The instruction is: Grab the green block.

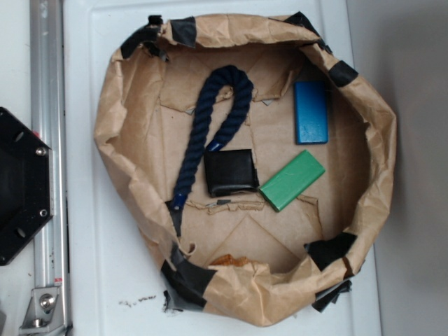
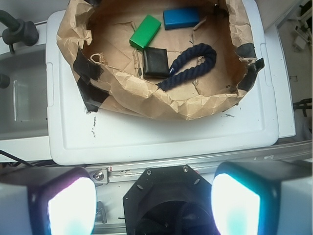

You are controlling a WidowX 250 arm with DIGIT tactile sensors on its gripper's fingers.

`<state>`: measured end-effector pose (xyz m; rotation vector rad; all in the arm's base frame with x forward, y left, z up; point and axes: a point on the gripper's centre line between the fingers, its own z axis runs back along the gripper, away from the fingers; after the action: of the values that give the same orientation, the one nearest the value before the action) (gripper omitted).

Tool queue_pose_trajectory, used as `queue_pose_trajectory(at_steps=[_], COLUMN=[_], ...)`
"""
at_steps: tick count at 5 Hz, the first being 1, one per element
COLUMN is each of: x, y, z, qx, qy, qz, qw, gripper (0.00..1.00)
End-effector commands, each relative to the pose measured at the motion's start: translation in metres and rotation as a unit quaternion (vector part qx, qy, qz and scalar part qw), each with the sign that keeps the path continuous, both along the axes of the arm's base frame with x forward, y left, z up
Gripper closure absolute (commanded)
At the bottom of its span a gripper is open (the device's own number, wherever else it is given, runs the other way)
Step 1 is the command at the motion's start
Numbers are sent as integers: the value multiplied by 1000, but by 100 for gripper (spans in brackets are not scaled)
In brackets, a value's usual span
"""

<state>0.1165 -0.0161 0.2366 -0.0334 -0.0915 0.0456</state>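
Nothing of the grab was done yet. The green block (image 1: 292, 180) lay flat inside the brown paper bag (image 1: 126, 105), just beside the black square pad (image 1: 230, 172). The gripper (image 2: 154, 198) hung well back, fingers (image 2: 71, 205) spread wide and empty; approach and closing remained.

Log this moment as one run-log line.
phase: pre-approach | gripper: open, outside paper bin | green block: untouched, beside black pad
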Motion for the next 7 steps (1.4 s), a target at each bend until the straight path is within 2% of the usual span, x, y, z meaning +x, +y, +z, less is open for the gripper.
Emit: queue_pose_trajectory(at_steps=[1, 2, 3, 4, 5, 6, 7], x=[0, 50, 103, 142, 166, 179, 178], y=[0, 27, 32, 38, 33, 13, -15], z=[0, -50, -97, -146, -172, -187, -186], qx=[0, 20, -20, -44, -35, -51, -72], qy=[0, 18, -25, -47, -80, -69, -62], qz=[0, 69, 94, 176, 204, 213, 169], qw=[1000, 997, 995, 982, 975, 973, 981], gripper=[0, 0, 0, 0, 0, 0, 0])
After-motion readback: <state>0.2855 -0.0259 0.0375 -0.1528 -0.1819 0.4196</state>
